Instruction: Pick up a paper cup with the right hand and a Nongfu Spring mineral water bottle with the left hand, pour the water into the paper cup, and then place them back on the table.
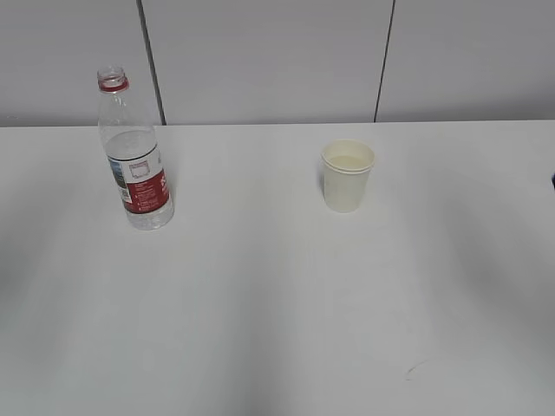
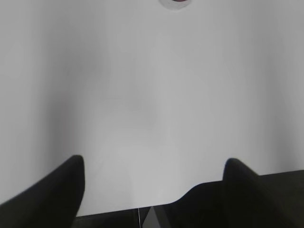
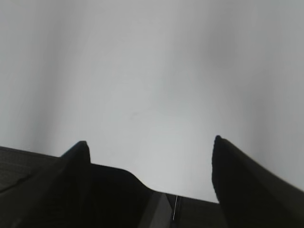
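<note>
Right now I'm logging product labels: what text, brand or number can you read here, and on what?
None is legible.
Bottle: its red-and-white label carries print, too small and blurred to read.
Paper cup: plain, no markings.
Table: only a dark scuff, not writing.

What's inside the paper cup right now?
The exterior view looks down past the rim of the paper cup to a pale, flat surface near the top, which may be water. The cup's wall hides how deep it goes, and neither wrist view shows the cup.
</note>
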`<state>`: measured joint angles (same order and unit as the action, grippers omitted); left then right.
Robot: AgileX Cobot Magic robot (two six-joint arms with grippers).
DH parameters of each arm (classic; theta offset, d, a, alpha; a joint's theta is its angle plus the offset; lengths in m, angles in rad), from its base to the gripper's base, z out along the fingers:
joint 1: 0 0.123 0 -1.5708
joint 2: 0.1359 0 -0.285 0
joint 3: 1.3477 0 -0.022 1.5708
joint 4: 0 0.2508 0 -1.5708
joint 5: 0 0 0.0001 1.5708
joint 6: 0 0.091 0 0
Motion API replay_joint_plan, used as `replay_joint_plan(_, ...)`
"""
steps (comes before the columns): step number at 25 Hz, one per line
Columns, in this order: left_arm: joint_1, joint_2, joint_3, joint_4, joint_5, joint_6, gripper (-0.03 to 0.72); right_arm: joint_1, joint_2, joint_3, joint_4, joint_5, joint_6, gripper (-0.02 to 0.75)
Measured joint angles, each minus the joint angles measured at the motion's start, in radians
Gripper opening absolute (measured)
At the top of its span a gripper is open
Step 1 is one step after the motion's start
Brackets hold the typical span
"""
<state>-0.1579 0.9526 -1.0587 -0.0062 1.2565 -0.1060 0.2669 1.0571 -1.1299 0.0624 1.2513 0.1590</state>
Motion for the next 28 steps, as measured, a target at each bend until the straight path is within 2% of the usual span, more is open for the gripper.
replay_joint_plan(8, 0.000, -0.226, 0.201, 0.006, -0.001, 0.021, 0.544, 0.000, -0.240, 0.264, -0.033, 0.000, -0.030, 0.591)
replay_joint_plan(12, 0.000, -0.361, 0.304, 0.006, -0.036, 0.022, 0.544, 0.000, -0.393, 0.340, -0.103, 0.000, -0.041, 0.591)
replay_joint_plan(18, 0.000, -0.556, 0.436, 0.006, -0.111, 0.033, 0.544, 0.000, -0.642, 0.386, -0.123, 0.001, -0.077, 0.591)
replay_joint_plan(28, 0.000, -0.835, 0.502, 0.006, -0.106, 0.074, 0.544, 0.000, -0.960, 0.515, -0.125, -0.027, -0.113, 0.591)
